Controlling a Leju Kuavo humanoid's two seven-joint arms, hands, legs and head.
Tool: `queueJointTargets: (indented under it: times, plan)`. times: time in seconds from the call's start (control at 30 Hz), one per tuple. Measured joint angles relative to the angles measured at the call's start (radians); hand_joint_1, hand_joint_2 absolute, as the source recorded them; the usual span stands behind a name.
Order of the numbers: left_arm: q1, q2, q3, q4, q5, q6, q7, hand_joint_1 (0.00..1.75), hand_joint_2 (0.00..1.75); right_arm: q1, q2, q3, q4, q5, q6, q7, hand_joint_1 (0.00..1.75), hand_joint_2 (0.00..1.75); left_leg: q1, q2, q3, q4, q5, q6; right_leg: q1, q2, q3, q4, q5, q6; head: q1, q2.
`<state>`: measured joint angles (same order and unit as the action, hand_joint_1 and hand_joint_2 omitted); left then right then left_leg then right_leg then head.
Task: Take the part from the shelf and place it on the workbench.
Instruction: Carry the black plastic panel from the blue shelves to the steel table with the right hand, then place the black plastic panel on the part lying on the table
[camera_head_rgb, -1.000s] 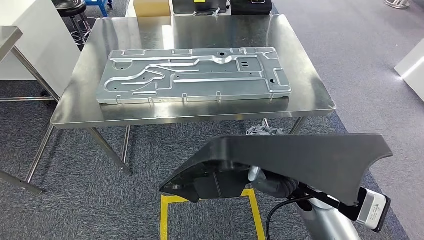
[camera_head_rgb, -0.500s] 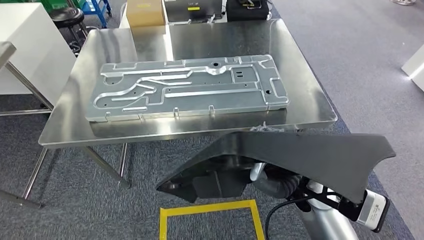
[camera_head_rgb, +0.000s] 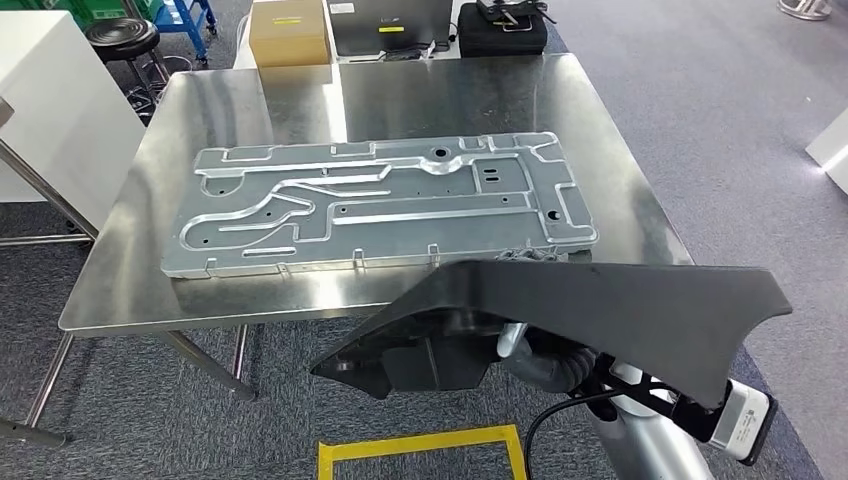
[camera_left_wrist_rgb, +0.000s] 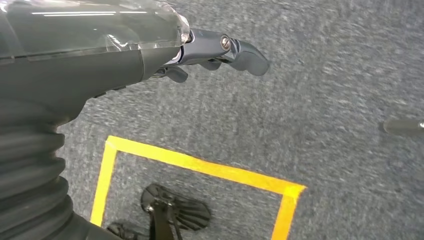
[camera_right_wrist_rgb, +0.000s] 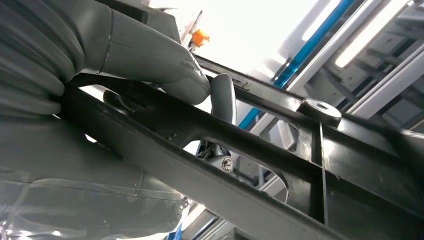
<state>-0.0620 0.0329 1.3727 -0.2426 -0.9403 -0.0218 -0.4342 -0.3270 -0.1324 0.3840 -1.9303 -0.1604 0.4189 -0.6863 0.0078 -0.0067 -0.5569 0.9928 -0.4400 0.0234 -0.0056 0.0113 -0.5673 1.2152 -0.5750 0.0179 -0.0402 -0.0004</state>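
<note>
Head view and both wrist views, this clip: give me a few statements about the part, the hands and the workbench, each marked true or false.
1. The right hand grips the black part. True.
2. The black part already lies on the workbench. False: it is held in front of the near edge.
3. A stamped metal panel lies flat on the workbench. True.
4. The left hand holds a tool. False: it holds nothing, above carpet and yellow floor tape.
</note>
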Motion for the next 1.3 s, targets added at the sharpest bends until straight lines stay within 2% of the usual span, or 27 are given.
queueJointTargets:
  times: [0.07,0.1,0.13,0.2,0.27,0.3,0.37,0.4,0.47,0.53,0.6,0.63,0.67,0.73,0.77,0.8,0.87,0.93,0.97,1.03,1.07,1.1,1.13,1.2,1.23,1.27,1.3]
  plan:
    - [0.002,0.0,0.0,0.0,-0.001,-0.001,0.0,0.0,1.75,0.001,0.0,0.0,0.005,0.007,-0.006,-0.004,1.75,1.75,0.003,0.0,0.02,0.0,-0.02,-0.002,-0.008,-0.002,-0.082,0.067,-0.048,0.01,0.0,0.0]
    - [0.003,-0.001,0.0,0.0,-0.001,-0.001,0.0,0.0,1.75,0.002,0.0,0.0,0.008,0.012,-0.007,-0.005,1.75,1.75,0.005,-0.001,0.033,0.0,-0.031,-0.005,-0.012,-0.003,-0.104,0.062,-0.051,0.015,0.0,0.0]
    - [0.004,-0.001,0.0,0.0,-0.002,-0.001,0.0,0.0,1.75,0.002,0.0,0.0,0.009,0.019,-0.009,-0.007,1.75,1.75,0.008,-0.001,0.047,0.0,-0.042,-0.008,-0.016,-0.005,-0.112,0.027,-0.029,0.019,0.0,0.0]
    - [0.003,-0.001,0.0,0.0,-0.002,-0.001,-0.002,0.0,1.75,0.003,0.0,0.0,0.01,0.036,-0.018,-0.006,1.75,1.75,0.013,-0.002,0.075,0.001,-0.066,-0.02,-0.022,-0.013,-0.096,-0.092,0.08,0.025,0.0,0.0]
    - [0.002,-0.001,0.0,0.0,-0.002,-0.001,-0.005,0.0,1.75,0.005,0.0,0.0,0.009,0.05,-0.031,0.001,1.75,1.75,0.013,-0.002,0.095,-0.003,-0.09,-0.035,-0.022,-0.023,-0.08,-0.168,0.148,0.014,0.0,0.0]
    - [0.002,-0.001,0.0,0.0,-0.002,-0.001,-0.007,0.0,1.75,0.005,0.0,0.0,0.005,0.053,-0.036,0.005,1.75,1.75,0.012,-0.001,0.104,0.0,-0.095,-0.044,-0.021,-0.024,-0.076,-0.18,0.155,0.004,0.0,0.0]
    - [0.001,-0.001,0.0,0.0,-0.002,-0.002,-0.009,0.0,1.75,0.006,0.001,0.0,-0.003,0.057,-0.041,0.009,1.75,1.75,0.013,0.001,0.115,0.012,-0.094,-0.058,-0.018,-0.017,-0.059,-0.183,0.146,-0.016,0.0,0.0]
    - [-0.001,-0.001,0.0,0.0,-0.002,-0.002,-0.009,0.0,1.75,0.006,0.001,0.0,-0.006,0.059,-0.043,0.01,1.75,1.75,0.014,0.002,0.109,0.042,-0.088,-0.062,-0.019,-0.014,-0.048,-0.186,0.142,-0.025,0.0,0.0]
    - [-0.005,-0.001,0.0,0.0,-0.004,-0.004,-0.009,0.0,1.75,0.006,0.002,0.0,-0.012,0.068,-0.052,0.012,1.75,1.75,0.016,0.003,0.051,0.143,-0.099,-0.067,-0.016,-0.013,-0.025,-0.189,0.127,-0.037,0.0,0.0]
    - [-0.005,-0.001,0.0,0.0,-0.008,-0.007,-0.009,0.0,1.75,0.01,0.002,0.0,-0.017,0.088,-0.075,0.013,1.75,1.75,0.014,0.003,-0.04,0.263,-0.151,-0.069,-0.011,-0.011,-0.005,-0.19,0.107,-0.044,0.0,0.0]
    - [0.0,-0.001,0.0,0.0,-0.011,-0.013,-0.01,0.0,1.75,0.017,0.0,0.0,-0.027,0.116,-0.111,0.017,1.75,1.75,0.011,0.003,-0.105,0.299,-0.2,-0.064,-0.004,-0.007,0.022,-0.19,0.085,-0.048,0.0,0.0]
    - [0.002,-0.002,0.0,0.0,-0.012,-0.016,-0.011,0.0,1.75,0.017,-0.003,-0.001,-0.033,0.129,-0.136,0.029,1.75,1.75,0.008,0.003,-0.118,0.275,-0.197,-0.057,0.0,-0.005,0.038,-0.189,0.073,-0.049,0.0,0.0]
    - [0.004,-0.002,0.0,0.0,-0.012,-0.018,-0.012,0.0,1.75,0.01,-0.006,-0.003,-0.038,0.14,-0.165,0.053,1.75,1.75,0.003,0.003,-0.123,0.23,-0.165,-0.046,0.003,-0.003,0.056,-0.189,0.061,-0.05,0.0,0.0]
    - [0.006,0.0,0.0,0.001,-0.015,-0.017,-0.012,0.0,1.75,-0.051,-0.024,-0.017,-0.024,0.166,-0.234,0.146,1.75,1.75,-0.012,0.001,-0.131,0.117,-0.027,-0.018,0.008,0.004,0.077,-0.186,0.038,-0.049,0.0,0.0]
    - [0.007,0.002,0.0,0.001,-0.017,-0.017,-0.012,0.0,1.75,-0.112,-0.036,-0.03,0.004,0.194,-0.267,0.207,1.75,1.75,-0.02,-0.001,-0.137,0.079,0.034,-0.009,0.01,0.01,0.08,-0.183,0.028,-0.046,0.0,0.0]
    - [0.006,0.003,0.0,0.001,-0.021,-0.017,-0.013,0.0,1.75,-0.193,-0.048,-0.043,0.047,0.236,-0.294,0.268,1.75,1.75,-0.027,-0.002,-0.144,0.057,0.074,-0.005,0.011,0.017,0.079,-0.18,0.02,-0.042,-0.001,0.0]
    - [-0.004,0.006,-0.003,0.002,-0.032,-0.021,-0.016,0.0,1.75,-0.4,-0.066,-0.058,0.188,0.378,-0.333,0.358,1.75,1.75,-0.029,-0.002,-0.146,0.048,0.084,-0.003,0.011,0.025,0.076,-0.179,0.009,-0.03,-0.001,0.0]
    - [-0.02,0.006,-0.01,0.002,-0.044,-0.026,-0.02,0.0,1.75,-0.607,-0.07,-0.047,0.36,0.557,-0.368,0.408,1.75,1.75,-0.023,-0.002,-0.137,0.037,0.084,0.006,0.008,0.012,0.063,-0.153,-0.01,-0.019,-0.001,0.0]
    - [-0.025,0.006,-0.015,0.002,-0.049,-0.029,-0.021,0.0,1.75,-0.69,-0.062,-0.03,0.439,0.643,-0.386,0.43,1.75,1.75,-0.02,-0.002,-0.13,0.033,0.081,0.01,0.007,0.005,0.041,-0.109,-0.029,-0.014,-0.001,0.0]
    - [-0.03,0.005,-0.023,0.002,-0.057,-0.031,-0.022,0.0,1.75,-0.808,-0.033,0.022,0.584,0.789,-0.419,0.473,1.75,1.75,-0.018,-0.003,-0.115,0.032,0.068,0.014,0.004,-0.002,-0.041,0.023,-0.071,-0.005,-0.001,0.0]
    - [-0.031,0.004,-0.025,0.002,-0.06,-0.032,-0.022,0.0,1.75,-0.843,-0.017,0.051,0.64,0.837,-0.429,0.49,1.75,1.75,-0.017,-0.003,-0.106,0.032,0.059,0.013,0.002,-0.003,-0.083,0.078,-0.076,-0.003,-0.001,0.0]
    - [-0.032,0.003,-0.026,0.002,-0.062,-0.032,-0.022,0.0,1.75,-0.865,-0.005,0.077,0.686,0.869,-0.436,0.502,1.75,1.75,-0.015,-0.005,-0.096,0.032,0.051,0.012,0.001,-0.004,-0.113,0.101,-0.06,-0.001,-0.001,0.0]
    - [-0.032,0.003,-0.027,0.002,-0.063,-0.033,-0.022,0.0,1.75,-0.878,0.006,0.098,0.721,0.89,-0.439,0.51,1.75,1.75,-0.014,-0.007,-0.085,0.033,0.042,0.01,-0.001,-0.004,-0.125,0.084,-0.023,0.0,-0.001,0.0]
    - [-0.032,0.002,-0.03,0.002,-0.066,-0.034,-0.023,0.0,1.75,-0.902,0.02,0.134,0.774,0.938,-0.438,0.531,1.75,1.75,-0.011,-0.014,-0.064,0.033,0.026,0.004,-0.001,-0.005,-0.107,-0.039,0.087,-0.003,-0.001,0.0]
    - [-0.032,0.001,-0.032,0.003,-0.069,-0.034,-0.024,0.0,1.75,-0.917,0.025,0.153,0.8,0.973,-0.433,0.546,1.75,1.75,-0.011,-0.019,-0.057,0.034,0.019,0.0,0.001,-0.006,-0.091,-0.101,0.128,-0.007,-0.001,0.0]
    - [-0.032,0.0,-0.035,0.003,-0.071,-0.035,-0.026,0.0,1.75,-0.933,0.032,0.175,0.825,1.011,-0.424,0.565,1.75,1.75,-0.011,-0.022,-0.054,0.035,0.014,-0.005,0.003,-0.005,-0.078,-0.146,0.149,-0.012,-0.001,0.0]
    - [-0.032,-0.001,-0.038,0.004,-0.074,-0.036,-0.029,0.0,1.75,-0.949,0.039,0.197,0.851,1.049,-0.41,0.583,1.75,1.75,-0.011,-0.024,-0.053,0.034,0.012,-0.009,0.006,-0.005,-0.071,-0.168,0.152,-0.017,-0.001,0.0]
